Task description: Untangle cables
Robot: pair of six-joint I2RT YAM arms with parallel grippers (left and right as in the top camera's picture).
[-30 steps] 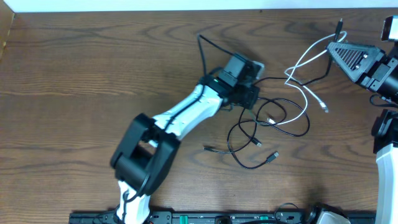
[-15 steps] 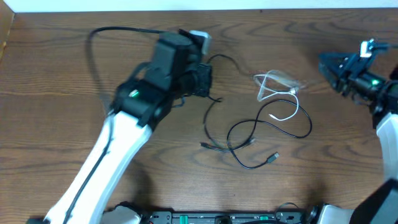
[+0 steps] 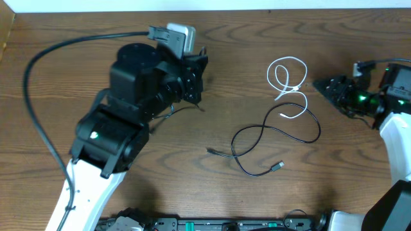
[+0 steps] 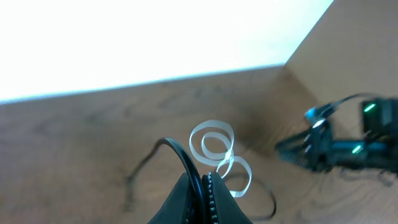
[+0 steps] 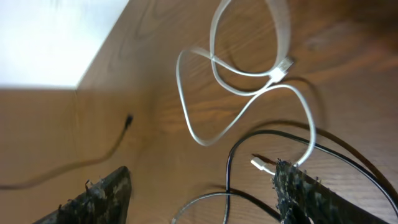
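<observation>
Evidently, the left gripper (image 4: 204,178) was clamped shut on a thin black cord (image 4: 166,142). The right gripper (image 5: 200,173) stood with its fingers apart, just beside the looped white cable (image 3: 290,90), whose lower end overlapped a second black cable (image 3: 215,152).

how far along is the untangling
Done: one thin black cord lies clear of the others, clamped in the shut left gripper. In hand: nothing more; the right gripper is open above the other two. Left: the white cable crosses the black cable near one plug and loops over itself, so those two need separating.
</observation>
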